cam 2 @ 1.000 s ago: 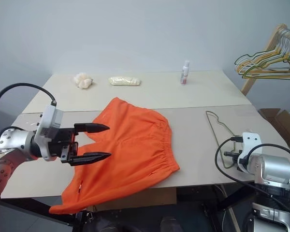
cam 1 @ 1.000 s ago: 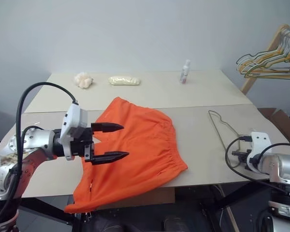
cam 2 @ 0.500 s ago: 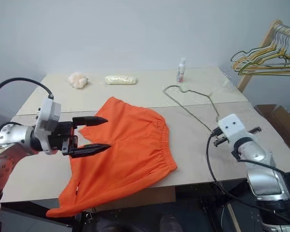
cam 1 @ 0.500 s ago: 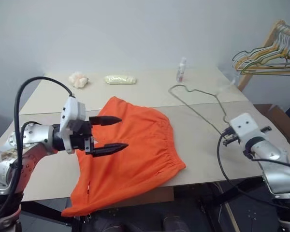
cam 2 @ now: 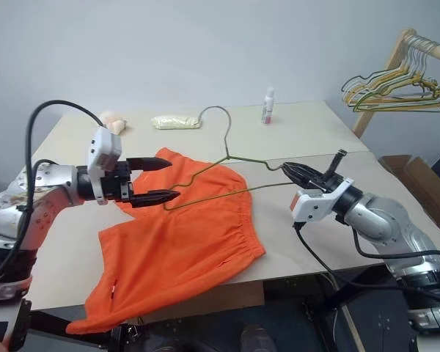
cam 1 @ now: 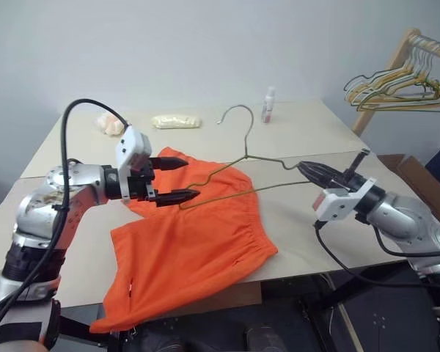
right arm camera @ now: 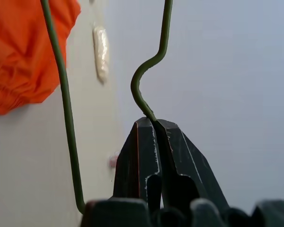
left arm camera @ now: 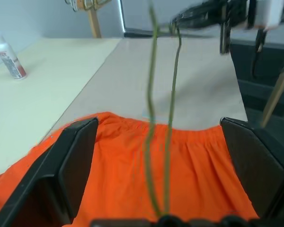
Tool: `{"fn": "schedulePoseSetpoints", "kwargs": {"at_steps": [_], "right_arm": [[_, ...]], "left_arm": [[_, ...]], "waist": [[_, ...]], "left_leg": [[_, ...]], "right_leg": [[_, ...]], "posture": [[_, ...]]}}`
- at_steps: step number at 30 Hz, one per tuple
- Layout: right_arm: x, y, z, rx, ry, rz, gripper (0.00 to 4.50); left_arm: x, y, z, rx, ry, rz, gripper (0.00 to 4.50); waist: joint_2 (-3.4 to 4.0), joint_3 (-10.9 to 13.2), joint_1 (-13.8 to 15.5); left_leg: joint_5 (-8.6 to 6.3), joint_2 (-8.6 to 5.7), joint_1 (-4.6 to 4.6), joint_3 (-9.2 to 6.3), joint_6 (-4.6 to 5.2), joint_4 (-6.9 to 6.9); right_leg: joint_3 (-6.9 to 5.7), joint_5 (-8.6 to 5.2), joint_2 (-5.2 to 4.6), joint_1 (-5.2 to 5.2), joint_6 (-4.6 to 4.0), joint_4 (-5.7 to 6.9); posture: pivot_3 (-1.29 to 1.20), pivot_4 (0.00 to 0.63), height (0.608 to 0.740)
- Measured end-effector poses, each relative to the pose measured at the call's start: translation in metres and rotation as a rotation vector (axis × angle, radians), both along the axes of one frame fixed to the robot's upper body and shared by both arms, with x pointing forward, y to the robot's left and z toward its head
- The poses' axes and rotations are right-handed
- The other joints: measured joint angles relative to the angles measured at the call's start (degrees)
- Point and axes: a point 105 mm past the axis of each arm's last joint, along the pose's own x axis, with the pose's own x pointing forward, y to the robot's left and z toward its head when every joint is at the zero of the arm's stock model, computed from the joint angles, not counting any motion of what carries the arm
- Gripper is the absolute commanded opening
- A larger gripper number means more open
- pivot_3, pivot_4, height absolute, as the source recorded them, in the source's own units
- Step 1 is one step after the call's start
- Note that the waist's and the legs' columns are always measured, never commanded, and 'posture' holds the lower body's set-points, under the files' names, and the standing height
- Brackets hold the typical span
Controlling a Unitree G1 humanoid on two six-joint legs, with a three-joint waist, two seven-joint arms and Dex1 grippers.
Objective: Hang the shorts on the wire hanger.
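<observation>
Left eye view: the shorts (cam 1: 187, 246) lie flat on the worktop (cam 1: 315, 132), one leg drooping over the near edge. The right gripper (cam 1: 305, 168) is clamped on one end of the wire hanger (cam 1: 238, 158), lifted above the cloth with its hook upward. The left gripper (cam 1: 177, 180), jaws wide, hovers at the hanger's far end. The far half of the worktop is bare apart from a small bottle (cam 1: 268, 105), a pale packet and a fluffy white thing.

Left wrist view: the wire runs between the spread fingers (left arm camera: 73, 161) over the waistband.

Right wrist view: the fingertips (right arm camera: 146, 137) pinch the wire.
</observation>
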Motion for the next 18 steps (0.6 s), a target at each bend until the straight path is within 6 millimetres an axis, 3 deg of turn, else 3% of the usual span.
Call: {"fn": "schedulePoseSetpoints", "kwargs": {"at_steps": [10,13,18], "right_arm": [[0.005,0.006,0.009,-0.025,-0.045,0.013,0.03],[0.005,0.007,0.009,-0.028,-0.045,0.013,0.00],[0.004,0.007,0.010,-0.031,-0.052,0.015,0.00]], "left_arm": [[-0.007,-0.004,-0.025,0.099,0.085,-0.162,4.50],[-0.004,-0.006,-0.030,0.144,0.074,-0.160,3.89],[0.002,-0.005,-0.035,0.168,0.073,-0.131,2.31]], "waist": [[0.00,0.0,-1.2],[0.00,0.0,-1.3],[0.01,0.0,-1.4]], "left_leg": [[0.01,0.04,0.00,-0.03,0.00,0.02],[0.01,0.05,0.00,-0.03,0.00,0.03],[0.01,0.05,0.00,-0.03,0.00,0.03]], "right_leg": [[-0.01,0.00,-0.08,0.00,0.01,0.06],[0.00,0.00,-0.08,0.00,0.01,0.07],[0.01,0.00,-0.09,0.00,0.01,0.08]], "posture": [[-0.21,0.000,0.740],[-0.21,0.000,0.740],[-0.21,0.000,0.740]]}}
